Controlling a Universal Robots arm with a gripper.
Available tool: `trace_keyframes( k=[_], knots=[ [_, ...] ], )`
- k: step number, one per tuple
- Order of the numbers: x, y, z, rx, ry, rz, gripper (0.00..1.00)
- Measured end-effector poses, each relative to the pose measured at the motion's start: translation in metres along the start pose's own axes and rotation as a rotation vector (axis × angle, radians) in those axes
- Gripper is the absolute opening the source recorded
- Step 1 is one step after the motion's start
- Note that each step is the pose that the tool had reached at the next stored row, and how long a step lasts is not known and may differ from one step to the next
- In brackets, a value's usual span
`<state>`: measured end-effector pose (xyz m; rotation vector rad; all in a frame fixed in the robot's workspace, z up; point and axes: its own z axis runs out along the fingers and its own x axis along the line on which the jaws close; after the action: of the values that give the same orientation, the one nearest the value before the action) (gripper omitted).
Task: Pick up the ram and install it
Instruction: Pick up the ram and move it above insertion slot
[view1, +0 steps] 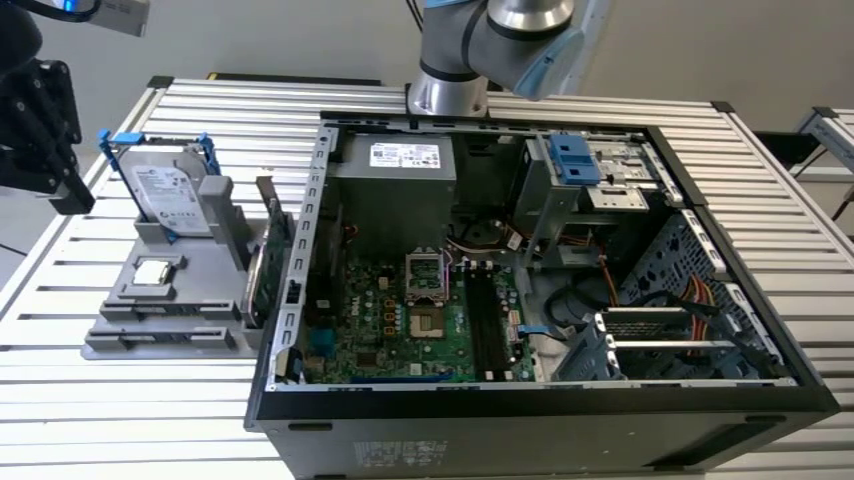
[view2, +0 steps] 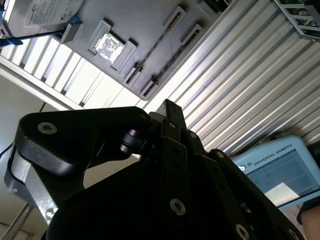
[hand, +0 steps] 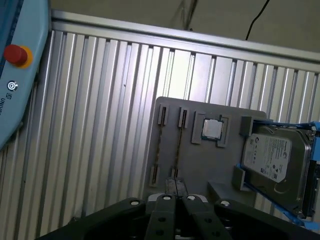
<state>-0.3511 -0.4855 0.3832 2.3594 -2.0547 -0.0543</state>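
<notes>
Two ram strips stand on edge in the slots of a grey holder. In the first wrist view they are thin lines, one ram beside the other; the second wrist view shows them too. My gripper hovers above the holder's near end with its fingers together and nothing between them; its black tip also shows. In the exterior view the gripper hangs at the far left, above the table beside the holder. The open computer case holds the motherboard, with long black memory slots.
On the holder also sit a square silver processor and a hard drive in a blue frame. A green expansion card stands between holder and case. A teach pendant lies on the ribbed table, with a hand by it.
</notes>
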Motion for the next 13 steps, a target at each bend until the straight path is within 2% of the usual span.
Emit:
trace_keyframes(
  k=[1,13],
  knots=[
    [0.0000,0.0000,0.0000,0.0000,0.0000,0.000,1.00],
    [0.0000,0.0000,0.0000,0.0000,-0.0004,0.000,1.00]
  ],
)
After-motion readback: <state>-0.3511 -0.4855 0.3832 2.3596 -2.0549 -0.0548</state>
